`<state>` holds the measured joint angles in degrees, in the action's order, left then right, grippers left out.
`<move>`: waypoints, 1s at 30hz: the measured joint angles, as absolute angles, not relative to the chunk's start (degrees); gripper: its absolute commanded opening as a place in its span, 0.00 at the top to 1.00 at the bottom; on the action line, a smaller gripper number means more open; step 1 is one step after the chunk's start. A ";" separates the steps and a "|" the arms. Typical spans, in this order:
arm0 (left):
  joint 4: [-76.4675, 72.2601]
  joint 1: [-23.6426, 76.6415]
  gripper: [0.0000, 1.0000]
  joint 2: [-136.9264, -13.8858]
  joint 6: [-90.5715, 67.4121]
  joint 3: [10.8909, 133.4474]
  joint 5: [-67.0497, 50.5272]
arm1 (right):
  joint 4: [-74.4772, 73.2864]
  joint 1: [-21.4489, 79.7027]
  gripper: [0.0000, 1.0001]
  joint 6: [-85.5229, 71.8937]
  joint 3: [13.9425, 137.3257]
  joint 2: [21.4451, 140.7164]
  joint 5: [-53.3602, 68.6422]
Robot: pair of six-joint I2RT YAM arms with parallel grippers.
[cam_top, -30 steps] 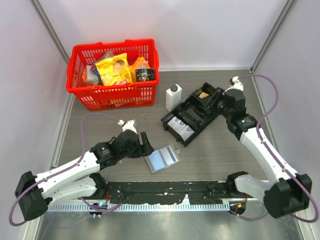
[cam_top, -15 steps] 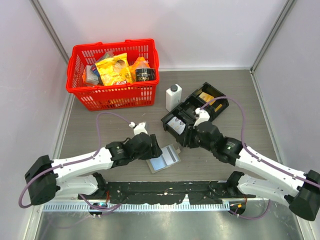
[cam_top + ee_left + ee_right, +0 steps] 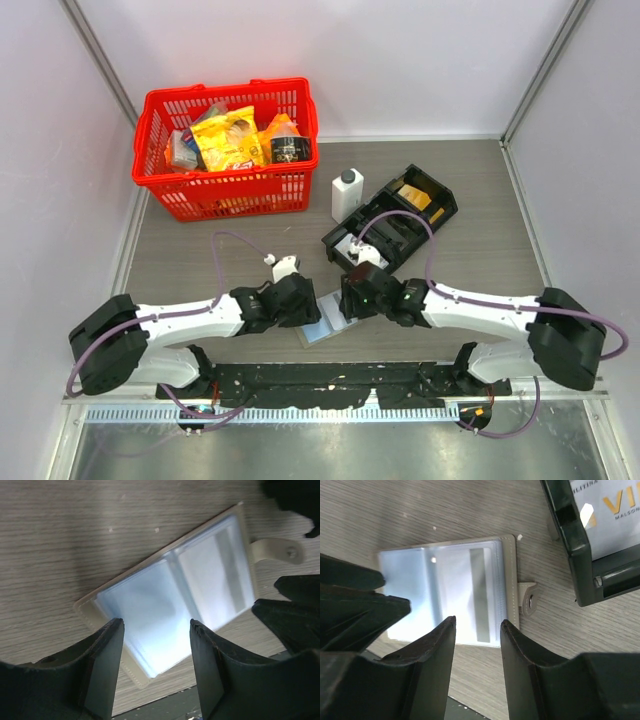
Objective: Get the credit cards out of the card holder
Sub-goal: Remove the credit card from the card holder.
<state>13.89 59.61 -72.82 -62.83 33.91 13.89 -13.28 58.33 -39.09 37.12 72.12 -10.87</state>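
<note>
The card holder [image 3: 326, 325] lies between left hand [image 3: 308, 312] and right hand [image 3: 347, 300], tray [image 3: 385, 228] behind.

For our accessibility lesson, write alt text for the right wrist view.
An open card holder lies flat on a wood-grain table, pale blue panel up, framed by the open right gripper. A black tray sits at the upper right.

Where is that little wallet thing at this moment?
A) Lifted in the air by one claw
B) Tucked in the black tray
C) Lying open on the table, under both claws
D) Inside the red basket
C: the card holder lies spread open on the table, with the left claw and the right claw both open over it and neither closed on it.
</note>
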 measured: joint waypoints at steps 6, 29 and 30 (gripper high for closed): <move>13.52 59.61 0.49 -73.52 -63.33 32.12 13.69 | -13.28 58.39 0.54 -39.07 37.28 77.21 -10.85; 13.63 59.61 0.54 -73.12 -64.12 31.55 14.31 | -12.93 58.83 0.54 -38.89 39.22 81.14 -10.59; 13.63 59.61 0.54 -73.14 -64.12 31.55 14.31 | -12.93 58.87 0.54 -38.87 39.27 81.14 -10.50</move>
